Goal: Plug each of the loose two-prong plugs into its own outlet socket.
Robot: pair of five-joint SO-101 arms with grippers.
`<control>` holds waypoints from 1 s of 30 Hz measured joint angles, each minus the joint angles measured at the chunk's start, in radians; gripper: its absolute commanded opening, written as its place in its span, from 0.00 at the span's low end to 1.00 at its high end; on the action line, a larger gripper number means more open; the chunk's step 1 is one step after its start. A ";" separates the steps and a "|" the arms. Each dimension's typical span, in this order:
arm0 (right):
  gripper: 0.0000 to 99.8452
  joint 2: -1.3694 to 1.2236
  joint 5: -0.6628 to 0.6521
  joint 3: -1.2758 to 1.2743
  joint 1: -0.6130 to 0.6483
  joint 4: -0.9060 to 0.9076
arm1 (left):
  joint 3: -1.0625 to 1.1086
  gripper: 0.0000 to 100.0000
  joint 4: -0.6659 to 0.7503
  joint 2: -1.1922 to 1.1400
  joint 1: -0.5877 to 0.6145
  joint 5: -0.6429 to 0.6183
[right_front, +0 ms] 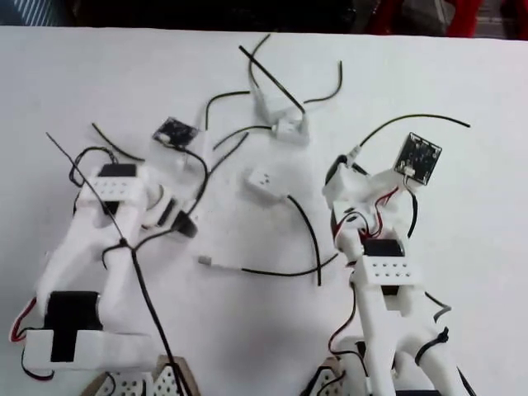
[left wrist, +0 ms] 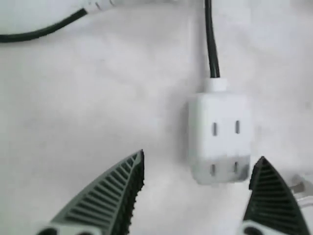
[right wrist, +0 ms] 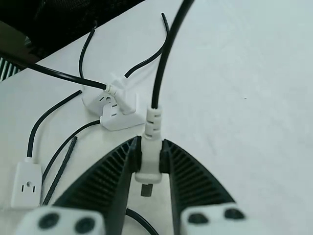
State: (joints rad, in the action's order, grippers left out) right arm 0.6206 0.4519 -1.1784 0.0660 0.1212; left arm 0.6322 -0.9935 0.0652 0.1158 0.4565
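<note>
Pinching white plug (right wrist: 147, 169), ribbed right hand (right wrist: 149, 144); boxy outlet (left wrist: 220, 127)

A white socket (right_front: 262, 181) lies flat mid-way across the tabletop (right_front: 462, 247), its black cord (right_front: 305, 224) trailing toward 5 o'clock. A loose plug (right_front: 206, 261) lies at its 7 o'clock. A second plug (right wrist: 148, 169) sits pinched in the right end effector (right wrist: 149, 146).

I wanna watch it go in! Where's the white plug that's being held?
In the right wrist view, the white plastic two-prong plug is pinched in the right hand, over the white table.
</note>
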 measured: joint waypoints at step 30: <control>0.02 0.008 -0.442 -0.051 0.244 0.000 | -0.109 0.31 -0.393 0.715 0.069 -0.051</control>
State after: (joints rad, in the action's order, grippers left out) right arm 0.6283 0.0100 -1.2290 0.3099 0.1212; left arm 0.5232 -1.3863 0.7802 0.1849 0.4058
